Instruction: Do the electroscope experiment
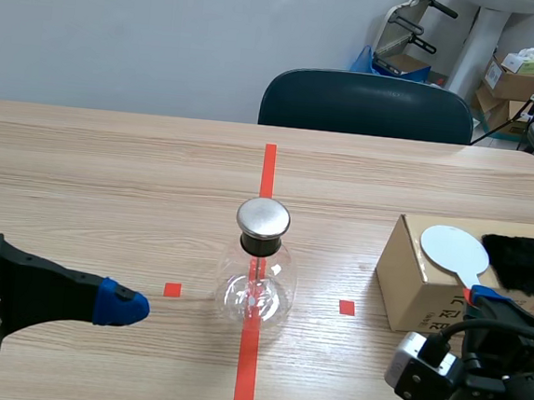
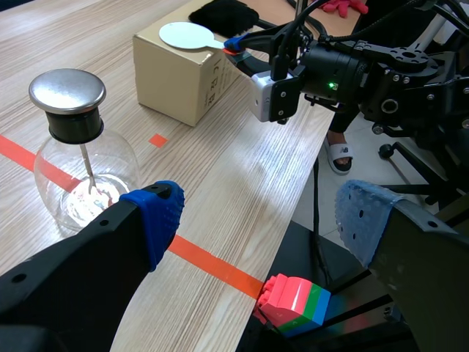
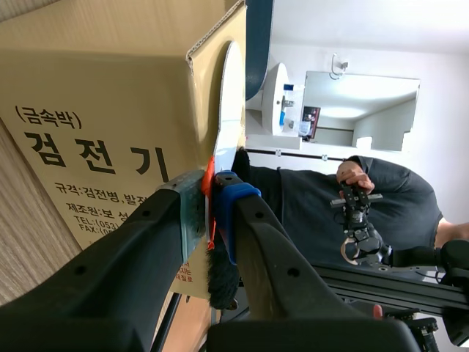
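The electroscope (image 1: 259,274) is a clear glass flask with a round metal cap, standing on the red tape line at mid-table. My left gripper (image 1: 136,357) is open to its left, raised well over the table; in the left wrist view the electroscope (image 2: 80,169) sits just beyond one blue pad (image 2: 157,213). A white round paddle (image 1: 454,249) lies on top of a cardboard box (image 1: 418,288). My right gripper (image 3: 212,194) is shut on the paddle's orange-red handle (image 3: 209,183) at the box's near edge. A black fur cloth (image 1: 523,265) lies on the box to the right of the paddle.
A dark chair (image 1: 367,104) stands at the table's far edge. The table's right edge runs close past the box. A person in dark clothing (image 3: 381,213) appears in the right wrist view beyond the box. A coloured block (image 2: 297,304) lies below the table edge.
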Robot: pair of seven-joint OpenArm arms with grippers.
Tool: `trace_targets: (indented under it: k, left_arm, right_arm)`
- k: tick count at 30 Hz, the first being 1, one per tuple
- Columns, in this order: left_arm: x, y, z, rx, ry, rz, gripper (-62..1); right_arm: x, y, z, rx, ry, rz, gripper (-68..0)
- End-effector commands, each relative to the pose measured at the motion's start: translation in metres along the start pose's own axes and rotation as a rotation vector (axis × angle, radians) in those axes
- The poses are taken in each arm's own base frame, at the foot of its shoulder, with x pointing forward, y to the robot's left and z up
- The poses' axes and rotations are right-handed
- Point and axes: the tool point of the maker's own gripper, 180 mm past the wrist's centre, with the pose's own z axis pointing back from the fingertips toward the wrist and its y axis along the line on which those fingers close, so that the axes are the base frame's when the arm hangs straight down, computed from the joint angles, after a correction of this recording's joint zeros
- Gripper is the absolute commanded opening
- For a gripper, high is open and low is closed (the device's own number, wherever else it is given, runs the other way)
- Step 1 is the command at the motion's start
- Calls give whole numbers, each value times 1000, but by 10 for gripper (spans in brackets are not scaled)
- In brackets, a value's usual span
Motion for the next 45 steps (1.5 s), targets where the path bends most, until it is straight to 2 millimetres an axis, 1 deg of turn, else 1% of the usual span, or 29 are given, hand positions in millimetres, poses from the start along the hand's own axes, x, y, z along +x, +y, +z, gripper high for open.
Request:
trace_targets:
  k: [1,14,18,45]
  left_arm:
    - [10,-4,-2,-9,-37,9,-157]
    - [10,-2,-2,3,-38,6,-157]
    - [10,3,-2,28,-37,-1,-157]
    - [11,3,-2,28,-41,0,-157]
  right_arm:
    - [-6,-7,-2,-22,8,15,-668]
    - [-6,-7,-2,-22,8,15,-668]
    - [-6,-7,-2,-22,8,15,-668]
    - [-6,-7,-2,-22,8,15,-668]
